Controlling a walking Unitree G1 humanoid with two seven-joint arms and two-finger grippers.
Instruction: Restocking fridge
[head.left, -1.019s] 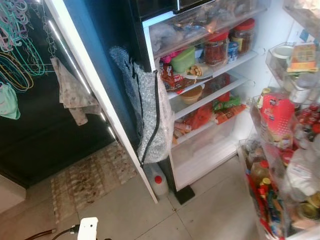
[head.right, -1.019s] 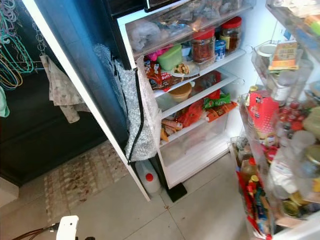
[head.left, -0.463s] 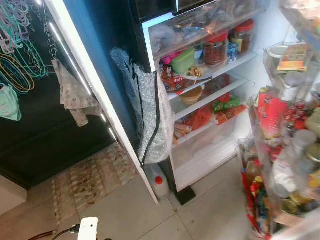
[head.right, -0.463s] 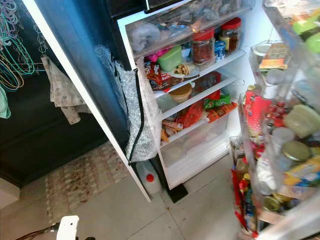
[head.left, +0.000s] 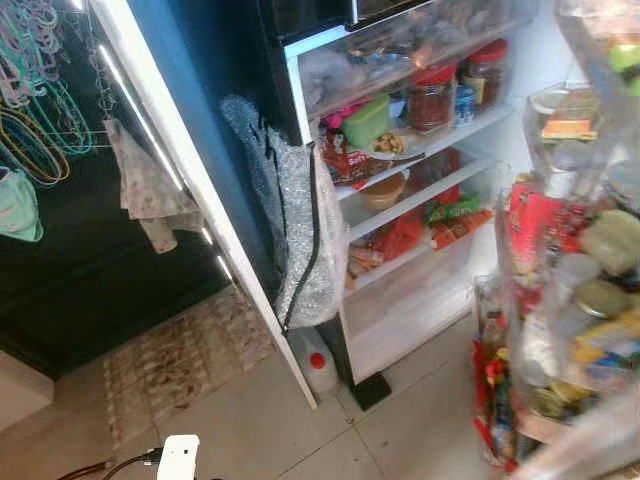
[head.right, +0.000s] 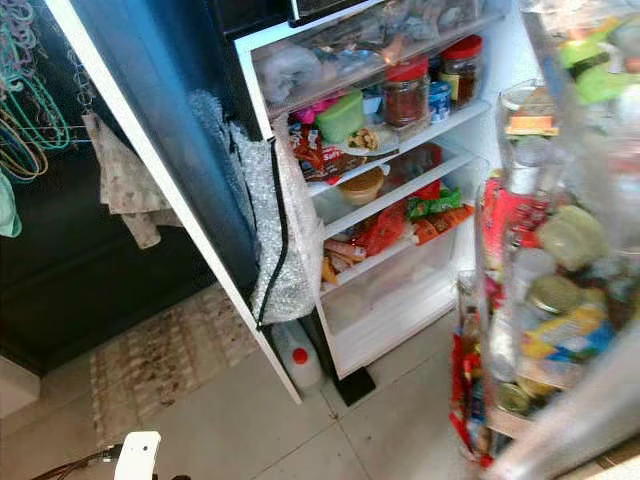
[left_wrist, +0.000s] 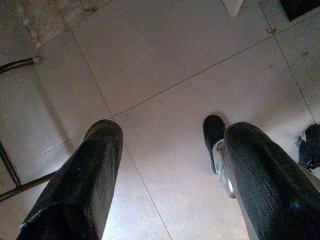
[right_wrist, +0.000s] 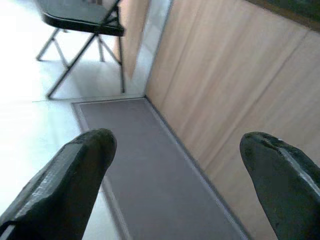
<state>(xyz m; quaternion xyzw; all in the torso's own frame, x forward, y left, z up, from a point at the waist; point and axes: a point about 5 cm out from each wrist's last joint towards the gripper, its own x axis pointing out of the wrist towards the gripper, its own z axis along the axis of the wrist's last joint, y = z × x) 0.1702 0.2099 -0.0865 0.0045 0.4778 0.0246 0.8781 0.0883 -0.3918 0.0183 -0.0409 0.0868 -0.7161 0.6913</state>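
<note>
- Since a second ago: fridge door (head.left: 560, 300) swung further across the right of the head views, racks now blurred and nearer the compartment; shelves, hanging bag and floor unmoved. Reads as the door closing, or the body shifting toward it.
- Consequence, as a judgement: no stock item carried; restocking either finished for this pass or not yet begun.
- Left tool (left_wrist: 165, 165): released, fingers wide apart, empty, pointing at the tiled floor (left_wrist: 165, 65).
- Right tool (right_wrist: 175, 165): released, fingers spread, empty, aimed at a grey mat (right_wrist: 150, 165) beside a wood-panelled wall.
- Fridge (head.left: 420, 200): open, directly ahead, shelves already crowded.
- Top shelf: two red-lidded jars (head.left: 432, 95), a green tub (head.left: 366, 120), a small plate of food just beside it; clear drawer (head.left: 400, 50) above, contents indistinct.
- Middle shelf: a tan bowl (head.left: 382, 188), red packets behind.
- Lower shelf: red, orange and green packets (head.left: 430, 225); crisper drawer (head.left: 410, 290) beneath looks nearly bare.
- Door racks: jars, bottles, cartons, packed tight; too blurred to name singly.
- Silver bubble bag (head.left: 305, 240) hung on the fridge's side edge; white jug with red cap (head.left: 318, 368) on the floor below.
</note>
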